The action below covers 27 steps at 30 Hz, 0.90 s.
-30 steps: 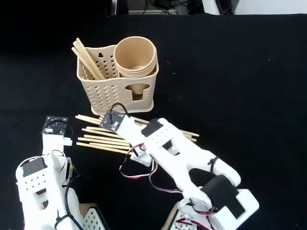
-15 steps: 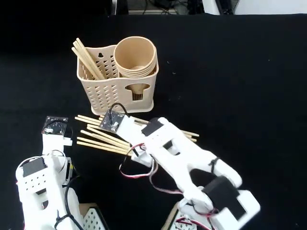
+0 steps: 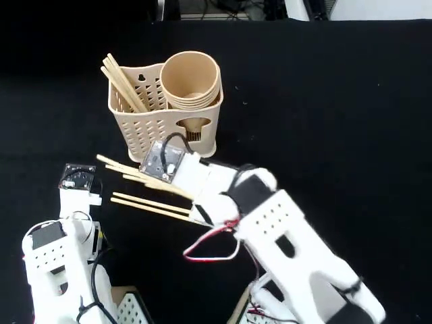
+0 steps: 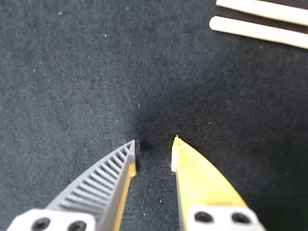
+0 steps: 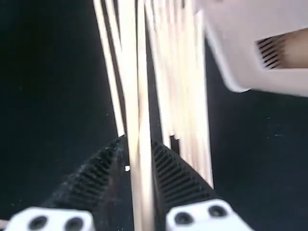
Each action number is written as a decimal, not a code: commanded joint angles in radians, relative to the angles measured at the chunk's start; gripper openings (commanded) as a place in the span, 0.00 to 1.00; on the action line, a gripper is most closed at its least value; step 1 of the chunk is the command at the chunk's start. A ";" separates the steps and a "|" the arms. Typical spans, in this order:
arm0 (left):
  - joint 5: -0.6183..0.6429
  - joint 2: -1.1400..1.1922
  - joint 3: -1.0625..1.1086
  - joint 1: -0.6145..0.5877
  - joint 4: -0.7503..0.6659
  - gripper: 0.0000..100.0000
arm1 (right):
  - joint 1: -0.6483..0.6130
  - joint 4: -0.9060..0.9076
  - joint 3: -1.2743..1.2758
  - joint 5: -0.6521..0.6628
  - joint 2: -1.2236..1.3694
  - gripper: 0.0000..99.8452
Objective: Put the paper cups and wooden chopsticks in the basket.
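Note:
The beige slotted basket (image 3: 158, 125) stands at the back left of the black table. Stacked paper cups (image 3: 191, 77) fill one of its compartments, and a few wooden chopsticks (image 3: 121, 82) lean in the other. My right gripper (image 3: 172, 182) is just in front of the basket, shut on a small bundle of chopsticks (image 3: 131, 172) that slants out to the left. In the right wrist view that bundle (image 5: 139, 120) runs between the closed fingers (image 5: 166, 166), with the basket's wall (image 5: 250, 53) close by. Two loose chopsticks (image 3: 152, 204) and a further group lie flat on the table. My left gripper (image 4: 154, 144) hangs open over bare cloth.
The left arm's white body (image 3: 61, 263) occupies the front left corner, and the right arm (image 3: 290, 250) stretches across the front middle. The two loose chopsticks (image 4: 262, 30) lie just past the left gripper's tips. Black cloth spreads to the right of the basket.
The right gripper has closed on part of the chopstick pile and raised it toward the basket. Several chopsticks stay on the table. The left arm has kept still.

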 commanded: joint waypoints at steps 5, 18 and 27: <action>-0.002 -0.008 -0.001 0.018 -0.014 0.14 | 0.009 0.015 -0.116 -0.002 -0.087 0.01; -0.002 -0.008 -0.001 0.018 -0.014 0.14 | -0.017 0.074 -0.348 -0.083 -0.131 0.01; -0.002 -0.008 -0.001 0.018 -0.014 0.14 | -0.017 0.044 -0.450 -0.166 -0.128 0.01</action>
